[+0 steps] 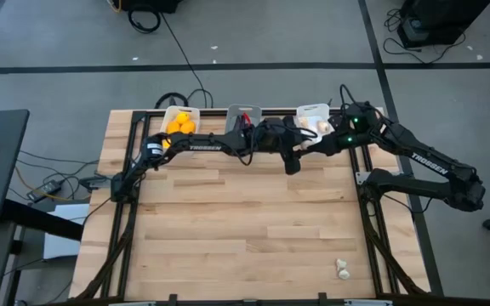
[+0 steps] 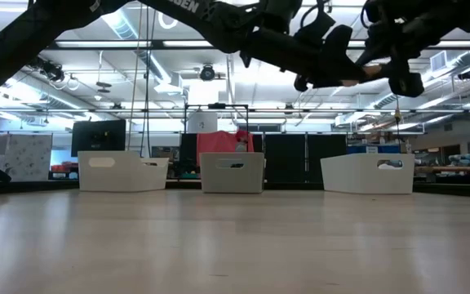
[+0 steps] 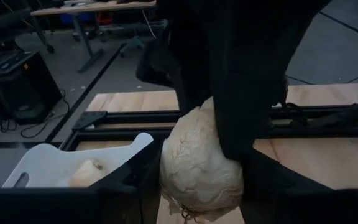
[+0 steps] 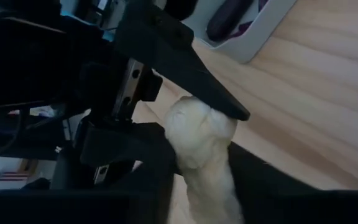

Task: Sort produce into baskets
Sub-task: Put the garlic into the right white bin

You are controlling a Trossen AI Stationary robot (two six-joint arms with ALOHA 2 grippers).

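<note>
Where both grippers meet, garlic bulb (image 3: 201, 165) clamped, largely hidden by fingers

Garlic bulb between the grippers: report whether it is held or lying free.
Held. The garlic bulb is off the table, pinched between dark fingers; which gripper grips it is unclear.

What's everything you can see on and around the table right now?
Table: one, light wood.
Left basket: one, white, far edge.
Orange fruits: several, in the left basket.
Middle basket: one, grey, far edge.
Purple piece: at least one, dark, in a basket.
Right basket: one, white, far edge.
Binned garlic: at least one, whitish, in the right basket.
Loose garlic: about two, whitish, near edge, right side.
Held garlic bulb: one, whitish, in the air.
Left gripper: dark, shut on the held garlic bulb.
Right gripper: dark, meeting it at the bulb.
</note>
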